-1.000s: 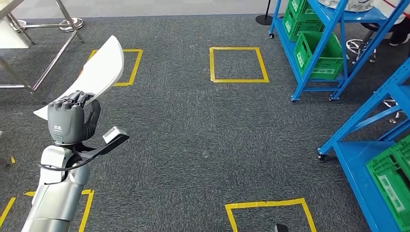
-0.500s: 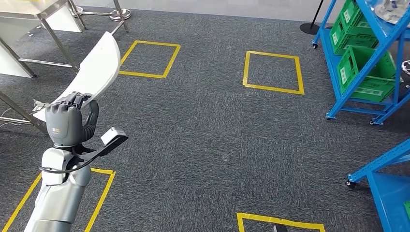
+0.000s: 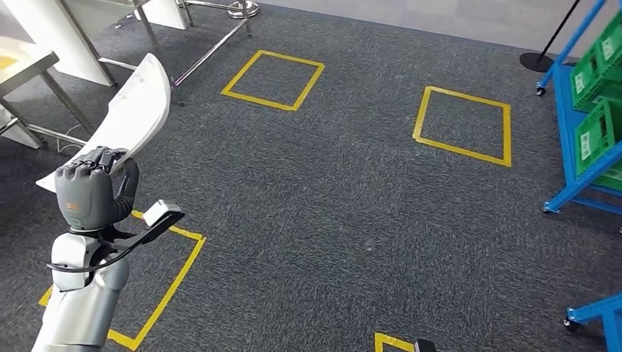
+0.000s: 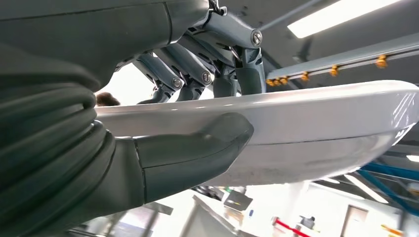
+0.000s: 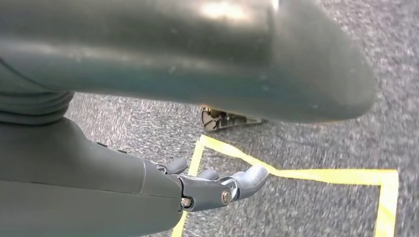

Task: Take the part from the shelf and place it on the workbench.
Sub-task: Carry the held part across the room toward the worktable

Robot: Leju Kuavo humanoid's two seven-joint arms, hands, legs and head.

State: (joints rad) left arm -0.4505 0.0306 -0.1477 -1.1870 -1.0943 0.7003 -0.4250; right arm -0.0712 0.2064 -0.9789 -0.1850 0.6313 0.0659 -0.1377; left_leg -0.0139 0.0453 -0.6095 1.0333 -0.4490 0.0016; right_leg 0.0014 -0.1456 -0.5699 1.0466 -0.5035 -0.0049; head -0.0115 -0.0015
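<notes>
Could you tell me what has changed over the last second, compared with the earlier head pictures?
The whole view has swung: the blue shelves have slid off to the right, and the metal table legs at upper left have come closer, so the robot has turned, not the things. The left hand still grips the white part, held up as before. The right hand hangs over the carpet.

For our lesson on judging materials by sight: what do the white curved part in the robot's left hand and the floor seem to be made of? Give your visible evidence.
White part: probably moulded plastic with a glossy finish; the left wrist view shows smooth curved faces with bright reflections. It could also be painted metal.

Floor: dark grey carpet, matt, with a short speckled pile; the yellow squares look like stuck-on tape.

Left hand: dull grey casing, likely plastic.
</notes>
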